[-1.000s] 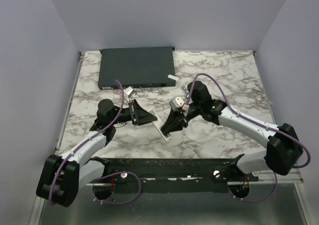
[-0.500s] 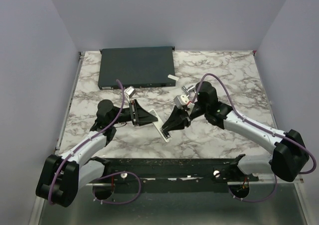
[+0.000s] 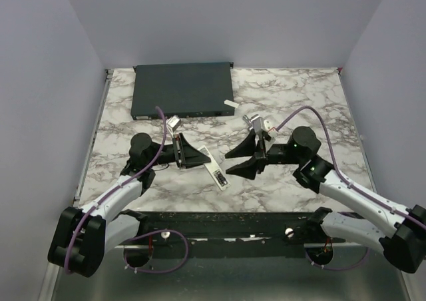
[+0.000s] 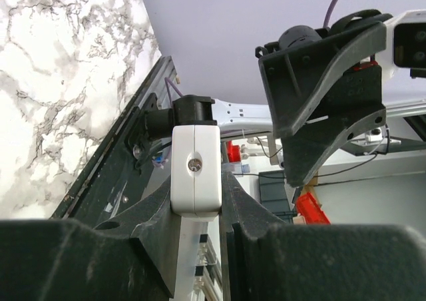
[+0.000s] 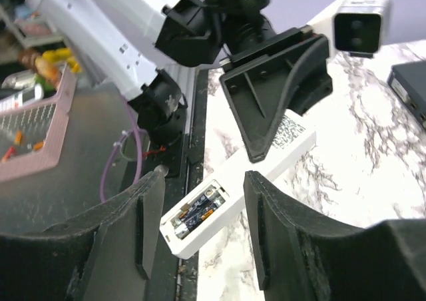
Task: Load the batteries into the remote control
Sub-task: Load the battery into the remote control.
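L end effector (image 3: 190,156) clamped remote control (image 3: 217,175) to hold it up above desk (image 3: 299,94); R end effector (image 3: 241,159), jaws apart, free beside exposed batteries (image 5: 197,212).

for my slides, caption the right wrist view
Open right gripper facing the remote control, clamped by the left gripper, battery bay uncovered

Marble table (image 3: 299,88): dark-grey box (image 3: 183,88) at the far left-centre, small white piece (image 3: 230,103) just beside its right corner, remote (image 3: 217,175) held above the front middle
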